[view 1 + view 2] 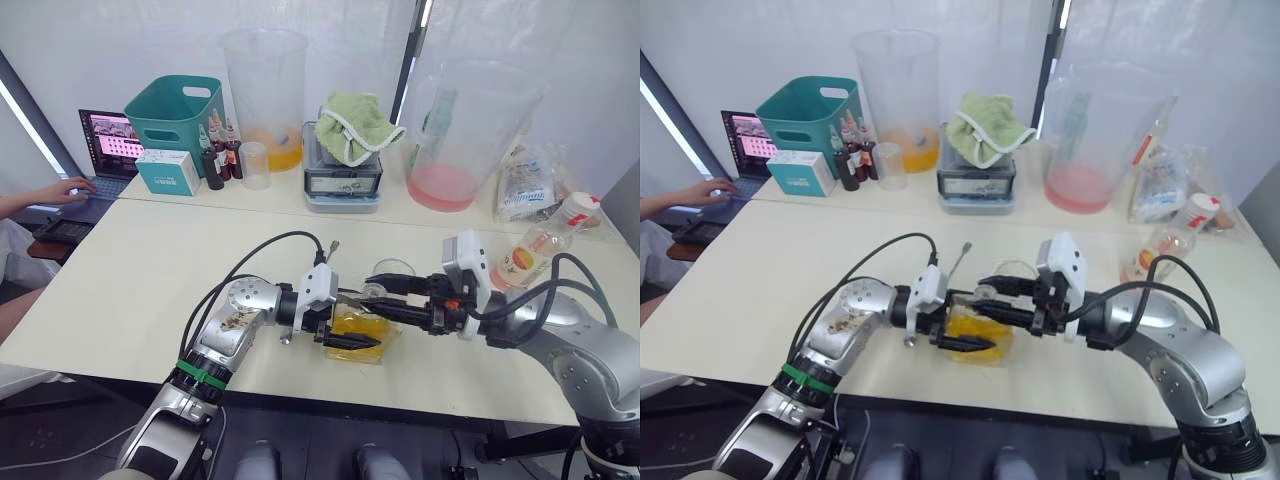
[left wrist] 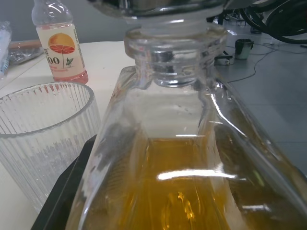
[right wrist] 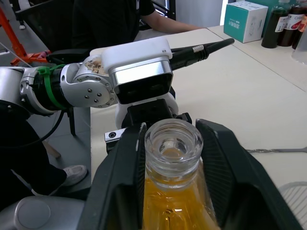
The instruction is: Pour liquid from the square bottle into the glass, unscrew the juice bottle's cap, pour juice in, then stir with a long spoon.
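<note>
Gripping square bottle (image 1: 360,330) with my left gripper (image 1: 345,335), amber liquid filling lower body; my right gripper (image 1: 385,295) at its 1 o'clock, fingers around neck. Glass (image 1: 393,272) at bottle's 12, apparently empty. Juice bottle (image 1: 540,243) at 2, pinkish drink inside.

Left wrist view: ribbed glass (image 2: 43,139) beside bottle.

Right wrist view: my fingers (image 3: 120,177) flank stopper (image 3: 172,143), closed on neck.

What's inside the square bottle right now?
Yellow-orange liquid fills the lower part of the square bottle; its neck is clear and closed by a stopper. The bottle's body is held by the left gripper.
</note>
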